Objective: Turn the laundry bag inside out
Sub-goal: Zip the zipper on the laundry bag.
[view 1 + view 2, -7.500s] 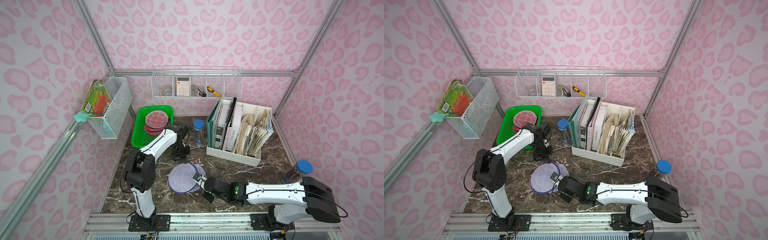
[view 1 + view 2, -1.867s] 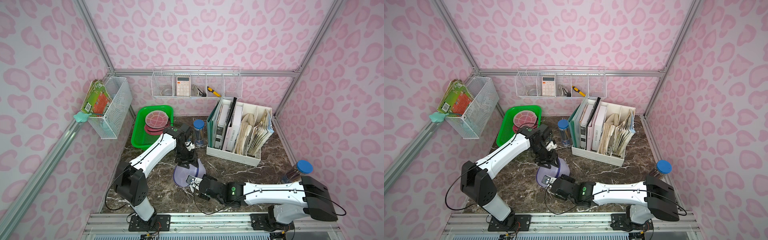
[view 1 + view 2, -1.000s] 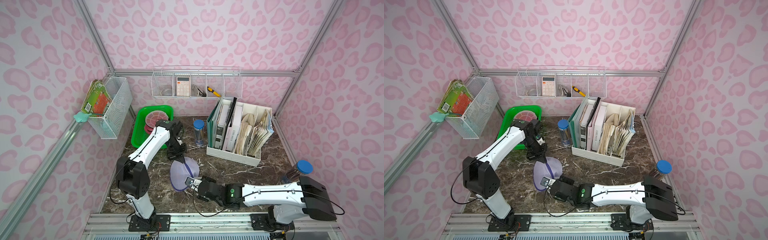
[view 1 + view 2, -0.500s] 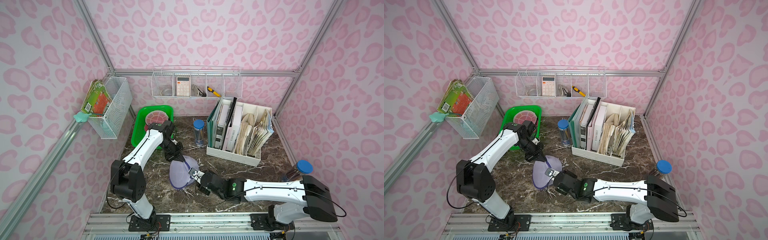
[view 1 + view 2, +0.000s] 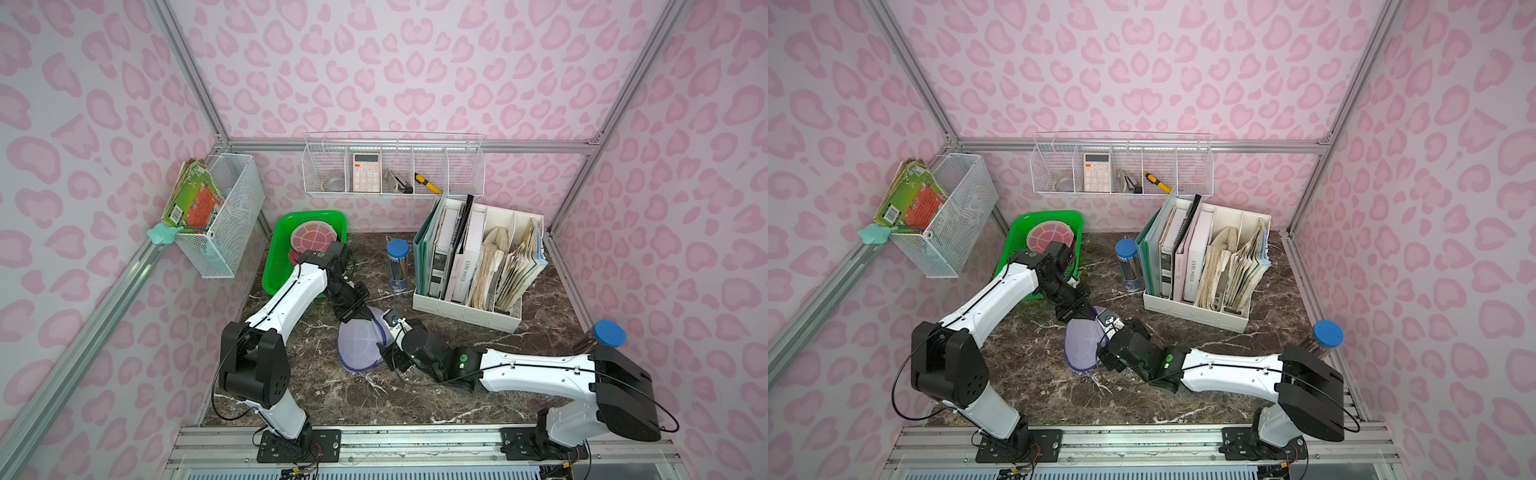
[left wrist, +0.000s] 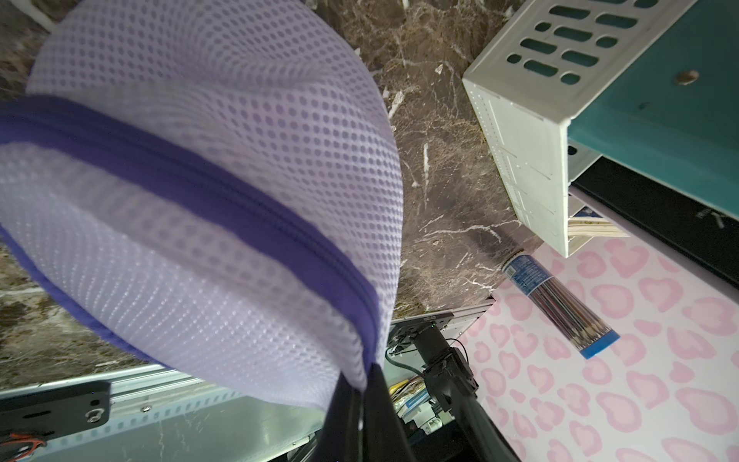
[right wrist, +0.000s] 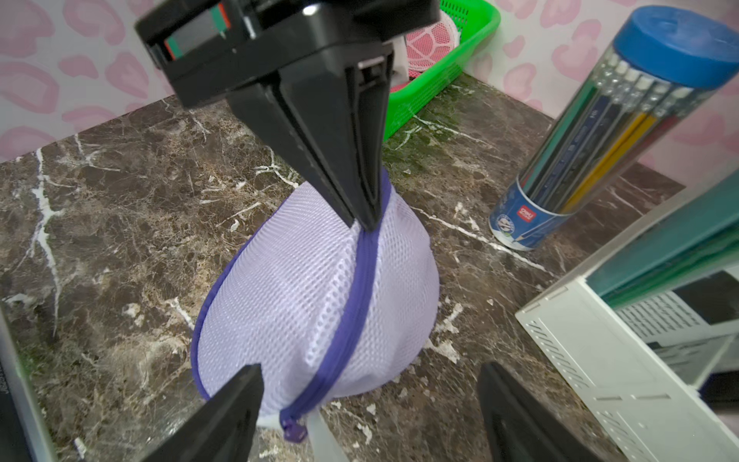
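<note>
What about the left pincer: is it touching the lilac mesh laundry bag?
Touching. The right wrist view shows the left pincer clamped on the lilac mesh laundry bag.

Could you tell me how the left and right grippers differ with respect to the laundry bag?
The left gripper is shut, pinching the laundry bag at its purple zipper; the right gripper is open, holding nothing. The left gripper grips the bag's upper end; the right gripper's jaws stand apart near its lower end, by the zipper pull. Both are black.
</note>
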Controlling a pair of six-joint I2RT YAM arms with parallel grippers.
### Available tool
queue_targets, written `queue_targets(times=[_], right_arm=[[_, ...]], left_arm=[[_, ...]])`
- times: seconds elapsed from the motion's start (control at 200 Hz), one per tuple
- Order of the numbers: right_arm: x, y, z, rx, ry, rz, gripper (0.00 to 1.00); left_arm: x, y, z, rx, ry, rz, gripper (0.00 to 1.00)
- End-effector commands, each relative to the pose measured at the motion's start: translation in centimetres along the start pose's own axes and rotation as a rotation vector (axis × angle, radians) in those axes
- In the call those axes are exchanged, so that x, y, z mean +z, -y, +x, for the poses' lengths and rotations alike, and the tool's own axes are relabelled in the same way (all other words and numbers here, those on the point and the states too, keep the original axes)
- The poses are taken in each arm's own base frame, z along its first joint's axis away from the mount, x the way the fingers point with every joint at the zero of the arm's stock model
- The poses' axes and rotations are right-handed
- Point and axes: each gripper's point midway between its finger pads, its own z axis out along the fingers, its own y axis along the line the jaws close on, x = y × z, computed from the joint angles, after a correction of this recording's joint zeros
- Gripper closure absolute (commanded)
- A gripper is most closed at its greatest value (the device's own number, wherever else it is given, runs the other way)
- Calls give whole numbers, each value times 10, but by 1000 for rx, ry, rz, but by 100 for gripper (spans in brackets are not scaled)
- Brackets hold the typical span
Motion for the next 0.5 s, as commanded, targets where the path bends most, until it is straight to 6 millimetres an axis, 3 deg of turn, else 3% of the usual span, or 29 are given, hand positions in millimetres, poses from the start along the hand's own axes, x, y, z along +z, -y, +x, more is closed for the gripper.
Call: queue_targets(times=[0.0,0.075,0.185,0.25,0.31,0.34,0.45,0.465,0.495], right_arm=[[13,-2,-4,35,19,5,19],[20,3,4,47,-2,20,30],[26,9,11,76,-19,3,57],[26,12,11,86,-23,-3,81],[25,14,10,99,-22,-3,96],[24,15,10,102,-22,-7,100],[21,14,7,123,-18,-30,100],[20,14,6,126,-16,-35,100],[19,13,3,129,-7,-47,100]], left_arm=[[-1,3,1,-8,-4,14,100],[-2,1,2,-7,-5,2,100],[-3,0,2,-5,2,-4,100],[-3,-1,1,-7,4,-9,100],[-3,-3,0,-8,9,-14,100],[-3,-3,-1,-8,11,-15,100],[-10,-4,-4,-4,32,-21,98],[-11,-5,-4,-6,36,-26,95],[-14,-8,-5,-6,43,-37,75]])
